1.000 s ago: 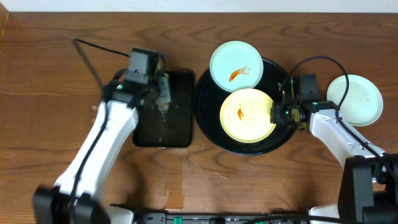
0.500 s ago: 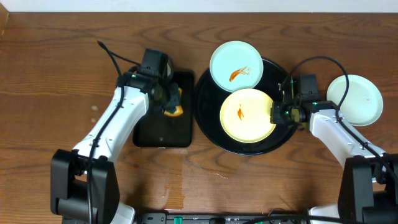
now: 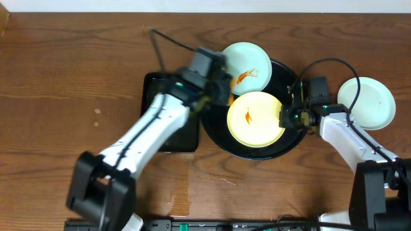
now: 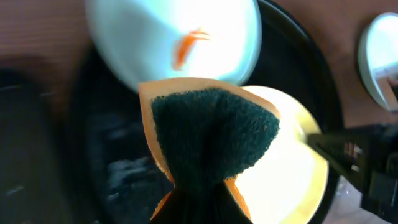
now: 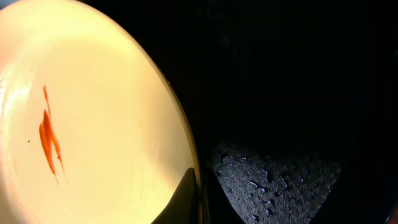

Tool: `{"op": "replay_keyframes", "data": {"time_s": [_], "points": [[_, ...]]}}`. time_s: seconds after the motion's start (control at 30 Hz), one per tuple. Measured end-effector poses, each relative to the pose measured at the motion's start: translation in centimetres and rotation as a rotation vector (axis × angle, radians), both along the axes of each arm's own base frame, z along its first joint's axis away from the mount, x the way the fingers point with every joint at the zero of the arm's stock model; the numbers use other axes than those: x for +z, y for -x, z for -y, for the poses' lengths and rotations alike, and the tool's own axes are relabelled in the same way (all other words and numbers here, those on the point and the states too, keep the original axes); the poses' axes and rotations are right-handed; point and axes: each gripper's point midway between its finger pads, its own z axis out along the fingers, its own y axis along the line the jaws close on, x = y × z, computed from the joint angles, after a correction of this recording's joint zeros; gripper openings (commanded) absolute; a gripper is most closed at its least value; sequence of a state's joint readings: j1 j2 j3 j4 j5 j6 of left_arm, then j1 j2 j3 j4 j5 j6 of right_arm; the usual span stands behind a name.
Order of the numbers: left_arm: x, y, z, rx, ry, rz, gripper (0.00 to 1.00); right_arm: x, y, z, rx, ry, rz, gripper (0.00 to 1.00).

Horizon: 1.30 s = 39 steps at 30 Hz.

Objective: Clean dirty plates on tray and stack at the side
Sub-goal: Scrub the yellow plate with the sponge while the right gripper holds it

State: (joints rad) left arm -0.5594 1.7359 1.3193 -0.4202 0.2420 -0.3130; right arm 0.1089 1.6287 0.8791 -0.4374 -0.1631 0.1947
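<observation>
A pale yellow plate (image 3: 255,119) with an orange smear lies in the round black tray (image 3: 277,72). My right gripper (image 3: 284,117) is shut on its right rim, and the right wrist view shows the rim pinched between the fingers (image 5: 190,198). A mint plate (image 3: 244,67) with an orange smear rests on the tray's upper-left rim. My left gripper (image 3: 221,96) is shut on an orange sponge (image 4: 211,130) with a dark green scrub face, hanging over the tray's left part, just left of the yellow plate (image 4: 292,168) and below the mint plate (image 4: 155,43).
A third, clean mint plate (image 3: 366,102) sits on the table to the right of the tray. A rectangular black tray (image 3: 160,128) lies left of the round tray, partly hidden under my left arm. Cables run along both arms.
My left arm has swung right, carrying the sponge from the rectangular tray to over the round tray's left side. The right gripper and the plates have not moved.
</observation>
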Motion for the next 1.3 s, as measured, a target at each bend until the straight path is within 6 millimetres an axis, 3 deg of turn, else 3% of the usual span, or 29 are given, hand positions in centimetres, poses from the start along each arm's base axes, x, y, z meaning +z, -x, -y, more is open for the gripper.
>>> {"op": "replay_keyframes", "data": {"time_s": [0.1,0.3,0.57,0.77,1.0,1.3], "points": [[-2.7,1.2,2.9,-0.067,-0.02,-0.031,0.08,0.0,0.0,0.0,0.0,0.0,0.0,0.01],[-8.0,4.1,6.5,-0.165,-0.077,-0.105,0.08,0.0,0.0,0.0,0.0,0.0,0.0,0.01],[-11.6,6.3,9.1,-0.24,-0.106,-0.133,0.08,-0.2,0.3,0.2,-0.003,0.009,-0.014,0.01],[-11.9,5.0,7.4,-0.2,-0.202,-0.08,0.08,-0.3,0.5,0.1,-0.002,0.007,-0.02,0.01],[-12.2,1.3,3.0,-0.065,-0.277,-0.053,0.08,-0.3,0.7,0.1,-0.003,0.001,-0.027,0.01],[-11.8,3.3,1.4,-0.081,-0.302,-0.159,0.07,-0.3,0.8,-0.5,0.01,-0.018,-0.031,0.01]]}}
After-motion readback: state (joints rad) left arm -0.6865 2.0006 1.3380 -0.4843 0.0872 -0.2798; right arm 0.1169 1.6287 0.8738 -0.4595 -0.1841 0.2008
